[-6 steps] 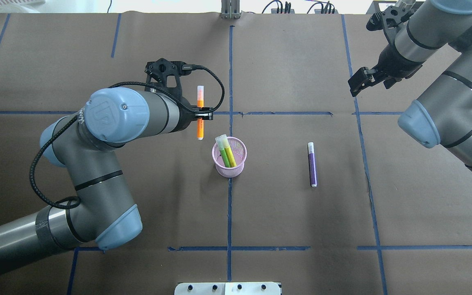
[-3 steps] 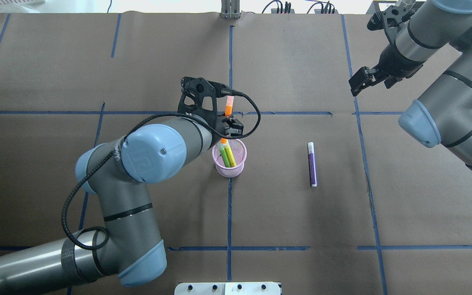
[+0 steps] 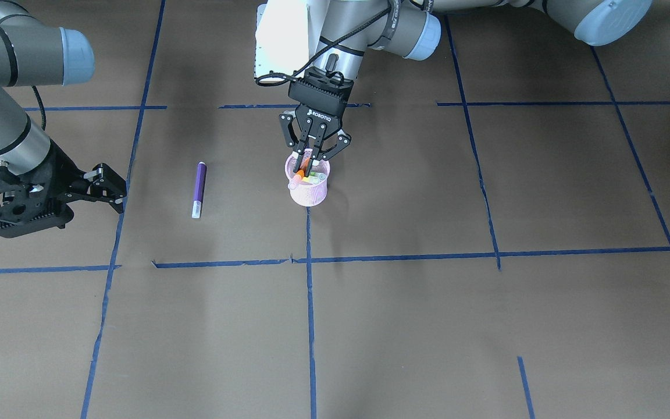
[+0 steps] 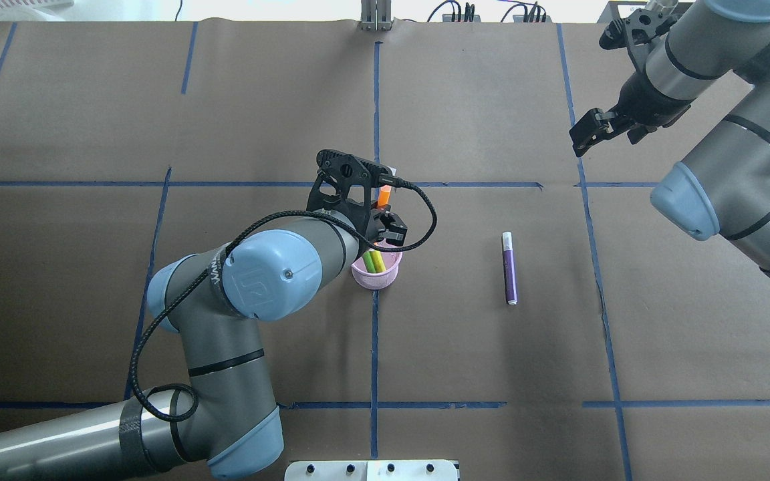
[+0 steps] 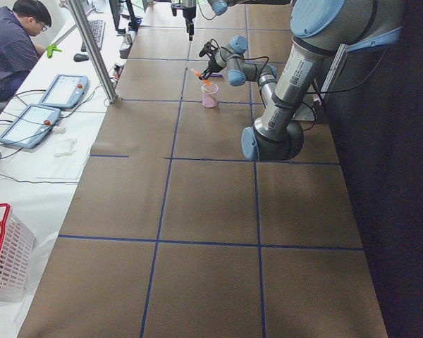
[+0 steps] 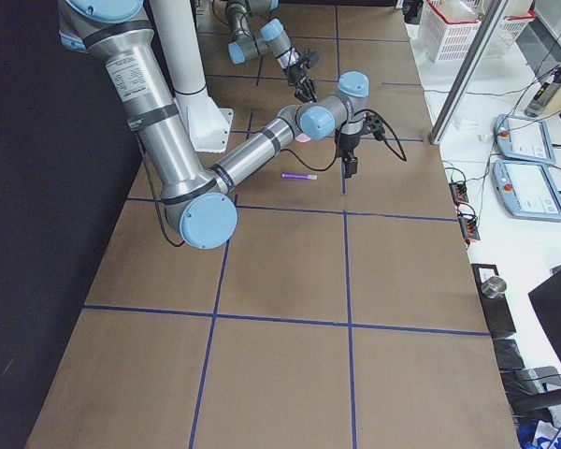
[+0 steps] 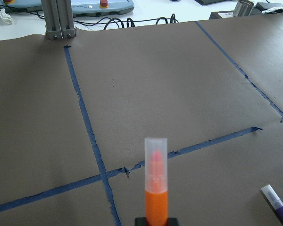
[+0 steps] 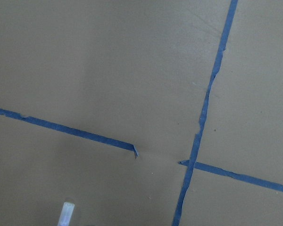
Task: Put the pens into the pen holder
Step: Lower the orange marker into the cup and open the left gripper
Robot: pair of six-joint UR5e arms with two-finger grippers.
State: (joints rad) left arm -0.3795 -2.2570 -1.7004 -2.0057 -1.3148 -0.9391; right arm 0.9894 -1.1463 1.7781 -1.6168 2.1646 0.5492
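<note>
— While I'm watching from the operators' side, what is lying nearest me?

— I'm seeing the purple pen (image 3: 199, 188) lying flat on the brown tabletop (image 3: 428, 326), well apart from the pen holder (image 3: 308, 187), its pale cap end pointing toward me.

— And at the holder?

— I'm seeing the pink mesh cup standing upright on a blue tape line (image 3: 309, 302), with the green pen (image 4: 368, 261) and the yellow pen (image 4: 377, 260) leaning inside it. My left hand (image 3: 311, 156) is hanging right over its rim, pinching the orange pen (image 7: 155, 188), which is tilting with one end down inside the cup.

— The other arm?

— My right hand (image 3: 115, 187) is hovering off to the side beyond the purple pen, fingers spread and holding nothing. Its wrist camera is showing only tabletop, tape and a pale cap end at the bottom edge.
</note>
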